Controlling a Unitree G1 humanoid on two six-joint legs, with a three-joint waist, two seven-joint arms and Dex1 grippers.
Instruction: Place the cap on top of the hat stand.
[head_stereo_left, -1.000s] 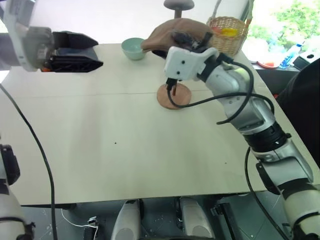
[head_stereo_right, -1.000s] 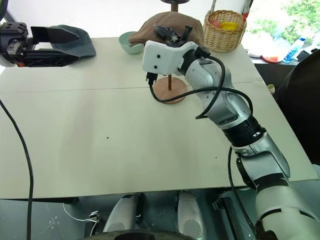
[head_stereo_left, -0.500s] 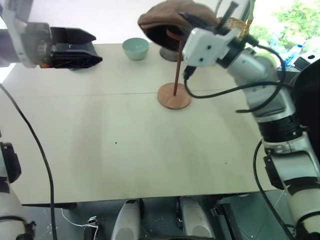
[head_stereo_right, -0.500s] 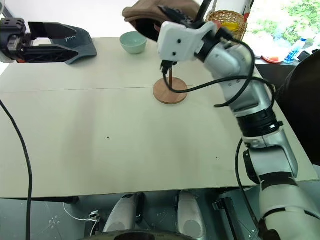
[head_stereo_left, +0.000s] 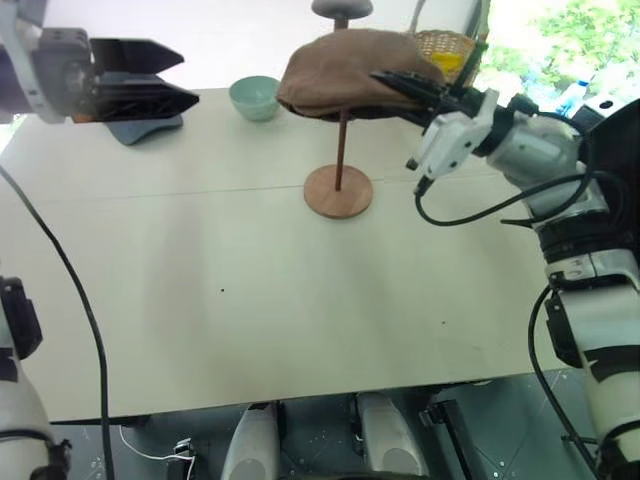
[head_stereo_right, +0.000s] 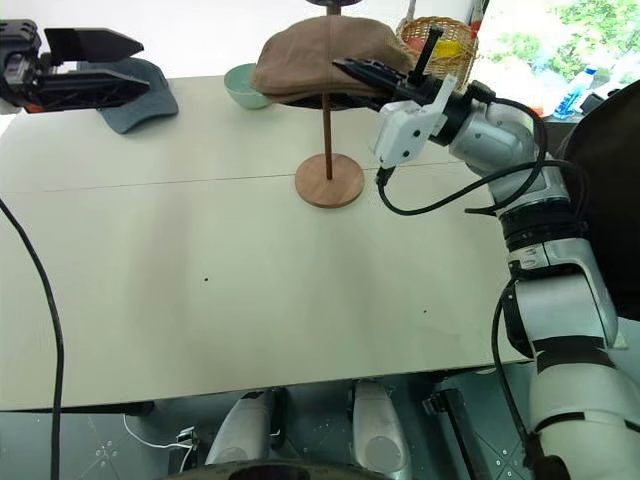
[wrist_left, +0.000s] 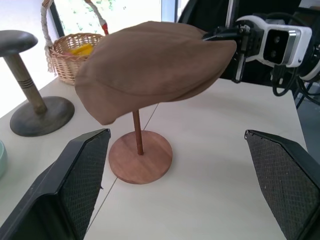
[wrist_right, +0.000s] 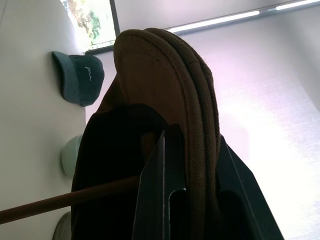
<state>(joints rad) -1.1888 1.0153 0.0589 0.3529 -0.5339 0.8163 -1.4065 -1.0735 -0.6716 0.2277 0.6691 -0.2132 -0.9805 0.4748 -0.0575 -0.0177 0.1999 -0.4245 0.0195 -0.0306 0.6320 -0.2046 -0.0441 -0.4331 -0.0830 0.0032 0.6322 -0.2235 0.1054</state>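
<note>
A wide, pale wooden table (head_stereo_left: 200, 300) fills most of the scene. Near its far middle stands the hat stand (head_stereo_left: 338, 170), reddish-brown, with a round flat base on the tabletop and a thin upright pole. The brown cap (head_stereo_left: 345, 72) sits over the top of the pole, hiding the top disc, and spreads wider than the stand on every side. The right gripper (head_stereo_left: 405, 87) reaches in from the right at the height of the cap, its two black fingers pinched together on the cap's edge, one above the fabric and one below. The left gripper (head_stereo_left: 150, 85) hangs above the table's far left corner, well apart from the stand, its fingers spread wide with nothing between them. Under it lies a dark grey baseball cap (head_stereo_right: 135, 95). A pale green bowl (head_stereo_left: 254, 97) sits just left of the brown cap, a wicker basket (head_stereo_right: 440, 45) behind it to the right, and a darker stand (wrist_left: 31, 95) further back
</note>
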